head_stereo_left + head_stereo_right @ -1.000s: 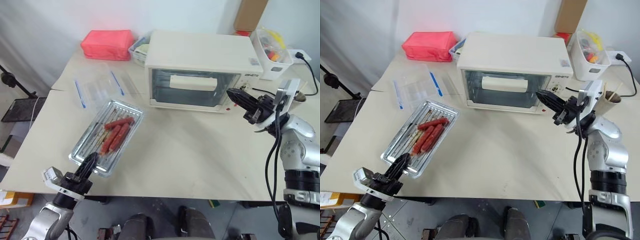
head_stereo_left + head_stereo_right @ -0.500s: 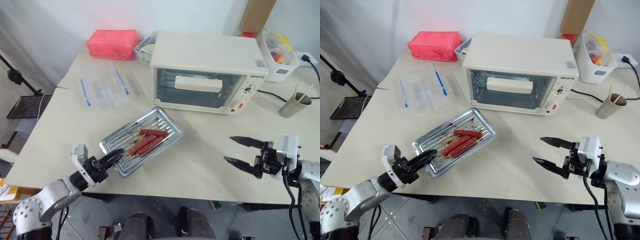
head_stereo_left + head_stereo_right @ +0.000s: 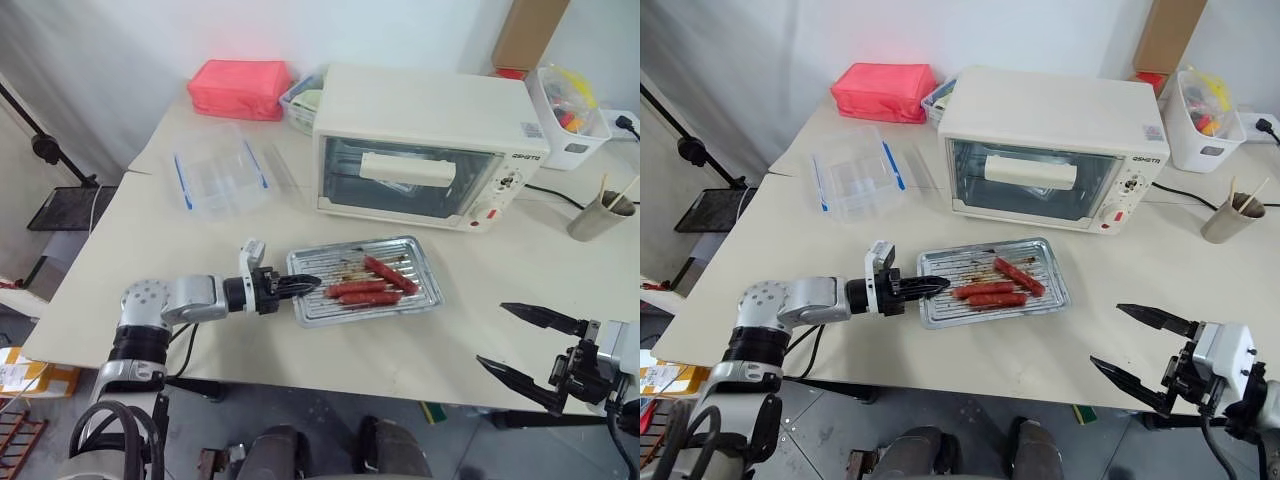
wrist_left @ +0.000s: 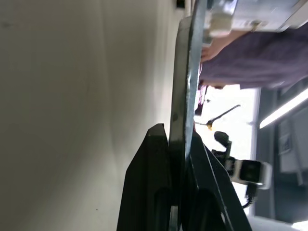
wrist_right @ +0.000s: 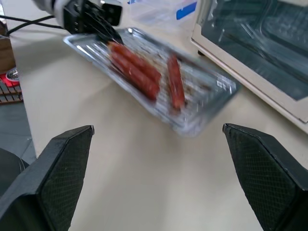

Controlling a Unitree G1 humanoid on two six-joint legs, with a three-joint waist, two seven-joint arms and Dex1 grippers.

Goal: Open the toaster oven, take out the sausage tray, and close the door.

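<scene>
Gripping the sausage tray [image 3: 365, 282] by its short edge, left gripper [image 3: 296, 285] has fingers clenched on the rim; wrist view shows the metal edge pinched btwn both fingers [image 4: 149, 192]. Tray sits on the surface [image 3: 160, 270] just in front of the toaster oven [image 3: 425, 145], w/ three red sausages [image 3: 368, 285] on it. Door [image 3: 410, 178] is shut. Right gripper [image 3: 528, 350] hangs near the surface's front right edge, fingers spread wide, nothing btwn them. Clear plastic container [image 3: 215, 178] lies left of the oven.
</scene>
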